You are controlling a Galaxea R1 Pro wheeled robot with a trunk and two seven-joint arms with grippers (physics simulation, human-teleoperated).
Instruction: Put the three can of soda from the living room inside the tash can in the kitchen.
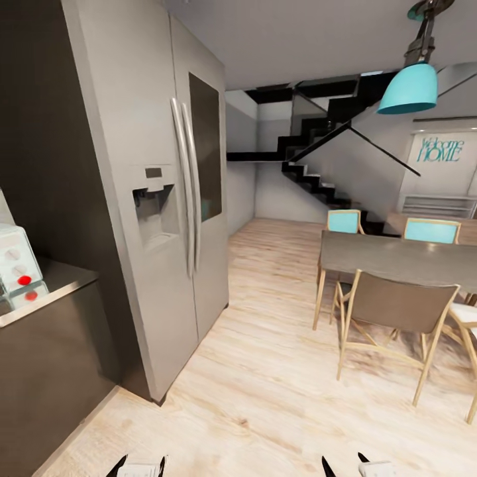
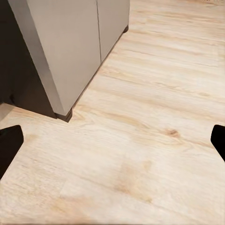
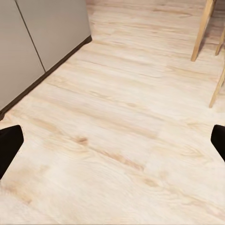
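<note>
I am in the kitchen, facing a tall grey steel double-door fridge (image 1: 159, 199) with a water dispenser. The cans of soda and the tash can are out of view. My left gripper (image 1: 140, 462) pokes in at the lower edge of the head view, open. In the left wrist view the left gripper (image 2: 114, 143) has its dark fingertips (image 2: 9, 146) spread wide over bare wood floor, holding nothing. My right gripper (image 1: 344, 462) is open too. The right wrist view shows the right gripper (image 3: 114, 143) with empty fingers (image 3: 219, 140) above the floor.
A dark counter (image 1: 46, 291) with a small white appliance (image 1: 16, 262) stands at the left. A grey dining table (image 1: 397, 255) with wooden chairs (image 1: 397, 311) fills the right side under a teal pendant lamp (image 1: 411, 86). Light wood floor (image 1: 265, 371) runs ahead toward a dark staircase (image 1: 318, 179).
</note>
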